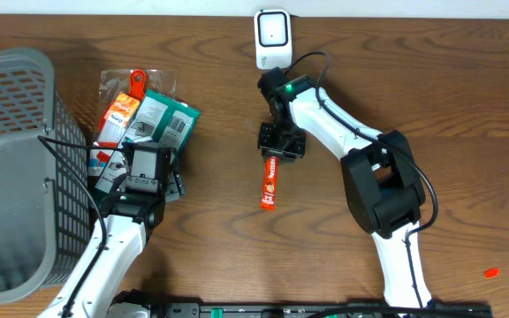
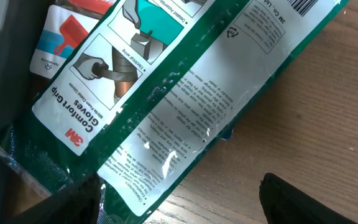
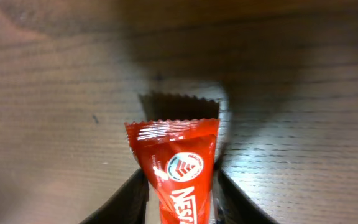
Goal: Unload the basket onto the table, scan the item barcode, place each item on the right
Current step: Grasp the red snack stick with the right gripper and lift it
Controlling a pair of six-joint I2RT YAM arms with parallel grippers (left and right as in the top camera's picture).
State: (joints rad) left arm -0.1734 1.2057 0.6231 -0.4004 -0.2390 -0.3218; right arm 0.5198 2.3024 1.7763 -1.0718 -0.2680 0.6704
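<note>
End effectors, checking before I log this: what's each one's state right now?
Left end effector: open, above the gloves pack.
Right end effector: closed on the red sachet.

A mock shop checkout: scanner [image 1: 272, 35]; shopping basket [image 1: 16, 168]; packaged goods [image 1: 144, 124].

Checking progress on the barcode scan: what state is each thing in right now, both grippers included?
Red foil stick sachet: sealed, gripped at one end.
Right gripper: shut on that sachet.
Left gripper: open, holding nothing.
Green 3M glove pack: lying on the pile, print up, under the left gripper, not gripped.
White plastic scanner: upright, nothing held before it.
</note>
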